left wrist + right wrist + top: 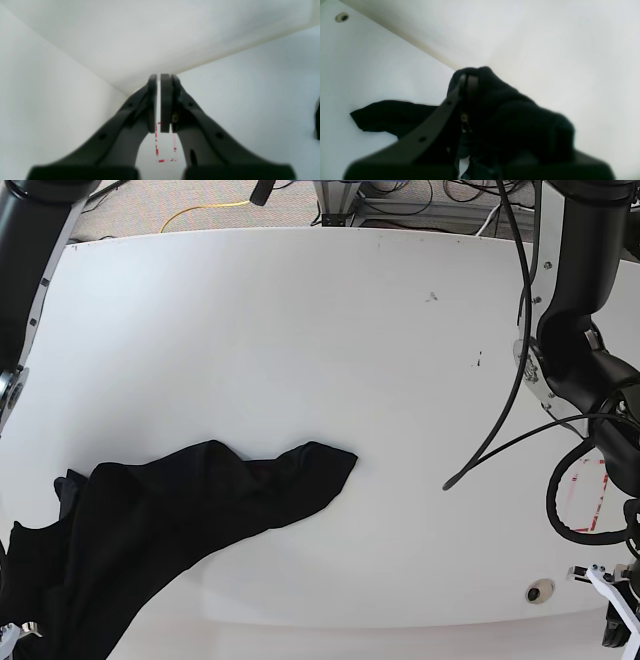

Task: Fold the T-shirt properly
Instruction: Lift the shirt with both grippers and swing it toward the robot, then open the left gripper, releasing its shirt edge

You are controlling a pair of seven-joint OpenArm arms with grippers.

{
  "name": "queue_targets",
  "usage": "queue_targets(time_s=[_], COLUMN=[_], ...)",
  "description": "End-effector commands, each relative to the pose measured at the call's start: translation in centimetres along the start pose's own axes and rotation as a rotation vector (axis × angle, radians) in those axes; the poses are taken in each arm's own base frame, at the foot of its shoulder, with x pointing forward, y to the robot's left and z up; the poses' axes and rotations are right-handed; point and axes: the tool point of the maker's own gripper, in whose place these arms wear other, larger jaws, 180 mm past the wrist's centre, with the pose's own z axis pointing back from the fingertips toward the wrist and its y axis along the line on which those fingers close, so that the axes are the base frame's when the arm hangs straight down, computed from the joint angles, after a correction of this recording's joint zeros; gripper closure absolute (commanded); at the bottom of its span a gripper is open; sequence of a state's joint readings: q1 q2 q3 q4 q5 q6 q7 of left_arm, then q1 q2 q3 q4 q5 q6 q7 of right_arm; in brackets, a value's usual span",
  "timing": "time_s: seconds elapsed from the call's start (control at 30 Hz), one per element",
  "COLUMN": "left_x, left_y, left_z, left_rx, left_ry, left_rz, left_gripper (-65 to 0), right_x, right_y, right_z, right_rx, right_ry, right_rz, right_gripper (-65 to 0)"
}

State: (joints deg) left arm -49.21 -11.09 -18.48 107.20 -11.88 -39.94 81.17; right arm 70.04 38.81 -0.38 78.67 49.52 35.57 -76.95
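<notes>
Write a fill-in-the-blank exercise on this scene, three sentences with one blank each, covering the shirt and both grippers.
1. The T-shirt lying bunched on the white table is ____ in colour.
2. The right gripper is shut on the ____.
3. The left gripper is shut and holds ____.

Missing words: black; T-shirt; nothing

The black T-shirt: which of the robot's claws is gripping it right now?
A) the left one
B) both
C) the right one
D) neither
C: the right gripper is shut on the T-shirt, black cloth bunched around it, while the left gripper is shut on nothing over the bare white table.
</notes>
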Motion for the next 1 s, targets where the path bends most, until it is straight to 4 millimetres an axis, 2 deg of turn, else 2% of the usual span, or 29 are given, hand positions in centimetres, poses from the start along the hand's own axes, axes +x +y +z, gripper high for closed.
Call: queue_targets(time_s=[0.0,0.1,0.2,0.27,0.4,0.47,0.53,0.7,0.83,0.97], left_x=[0.6,-0.9,-2.6,-3.8,-4.8,-5.6,-6.4,-7.4,-7.7,-7.8], left_y=[-0.4,-0.4,0.8,2.3,5.2,7.4,8.9,11.7,12.8,12.9], left_z=[0.1,0.0,0.3,0.8,2.1,3.2,3.9,5.3,5.9,6.1], left_rx=[-0.009,-0.010,0.018,0.052,0.123,0.178,0.212,0.273,0.297,0.303], left_ry=[-0.034,-0.003,0.015,0.038,0.070,0.087,0.100,0.132,0.144,0.143], left_rz=[0.005,0.019,0.075,0.076,0.048,0.056,0.071,0.065,0.062,0.069], left_gripper=[0.0,0.0,0.0,0.0,0.0,0.0,0.0,0.0,0.0,0.0], right_x=[3.4,3.8,4.4,4.9,5.4,6.2,6.8,6.4,6.2,5.4], right_y=[-0.2,1.5,3.8,5.8,9.9,12.5,14.1,17.7,19.5,19.6], right_z=[1.3,-0.2,-2.0,-3.3,-5.7,-6.9,-7.5,-11.2,-12.7,-13.4], right_rx=[-0.016,0.021,0.079,0.125,0.213,0.266,0.303,0.391,0.433,0.448], right_ry=[-0.085,-0.053,-0.056,-0.061,-0.041,-0.049,-0.064,-0.010,0.017,0.044], right_rz=[0.041,0.086,0.108,0.127,0.178,0.199,0.198,0.137,0.104,0.074], right_gripper=[0.0,0.0,0.0,0.0,0.0,0.0,0.0,0.0,0.0,0.0])
